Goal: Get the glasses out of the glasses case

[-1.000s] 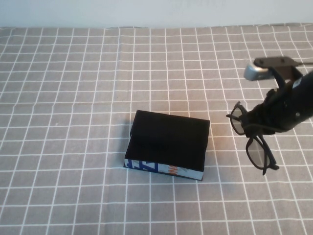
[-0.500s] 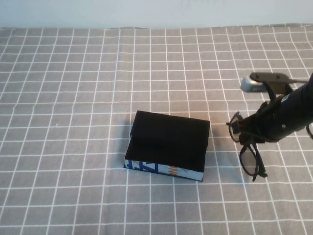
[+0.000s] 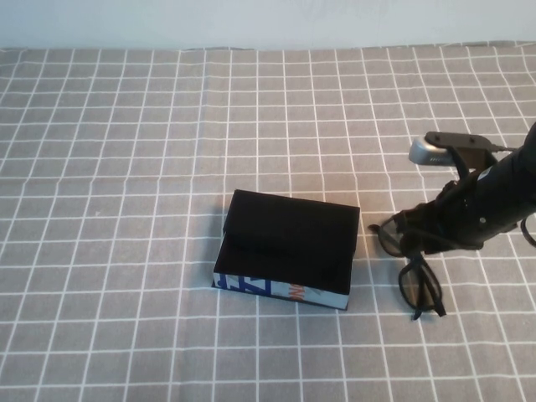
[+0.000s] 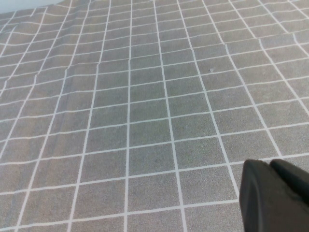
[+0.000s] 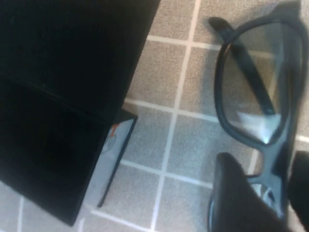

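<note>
Glasses (image 3: pixel 412 261) sit low just right of the glasses case (image 3: pixel 288 248), long axis running front-to-back, pinched at the bridge by the right gripper (image 3: pixel 441 230). Left gripper (image 4: pixel 275 195) is parked well away, can't tell its fingers.

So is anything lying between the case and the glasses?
No. In the high view only bare checked cloth separates the glasses case from the glasses, held by the right gripper. The left gripper hangs elsewhere.
</note>
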Robot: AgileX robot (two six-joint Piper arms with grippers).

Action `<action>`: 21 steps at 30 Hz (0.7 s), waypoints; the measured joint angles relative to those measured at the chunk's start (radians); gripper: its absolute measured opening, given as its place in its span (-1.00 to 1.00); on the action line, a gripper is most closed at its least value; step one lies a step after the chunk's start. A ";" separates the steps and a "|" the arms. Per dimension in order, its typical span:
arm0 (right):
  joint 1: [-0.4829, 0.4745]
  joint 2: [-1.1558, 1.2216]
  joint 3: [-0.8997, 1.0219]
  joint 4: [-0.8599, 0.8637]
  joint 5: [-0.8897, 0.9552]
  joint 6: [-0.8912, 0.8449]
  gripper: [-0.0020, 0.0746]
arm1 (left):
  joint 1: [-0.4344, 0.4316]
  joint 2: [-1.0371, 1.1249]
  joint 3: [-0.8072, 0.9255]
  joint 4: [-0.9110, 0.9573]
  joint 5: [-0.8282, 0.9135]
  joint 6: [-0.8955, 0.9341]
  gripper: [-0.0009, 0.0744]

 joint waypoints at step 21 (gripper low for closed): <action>0.000 -0.636 0.000 -0.021 0.065 0.000 -0.99 | 0.000 0.000 0.000 0.000 0.000 0.000 -0.99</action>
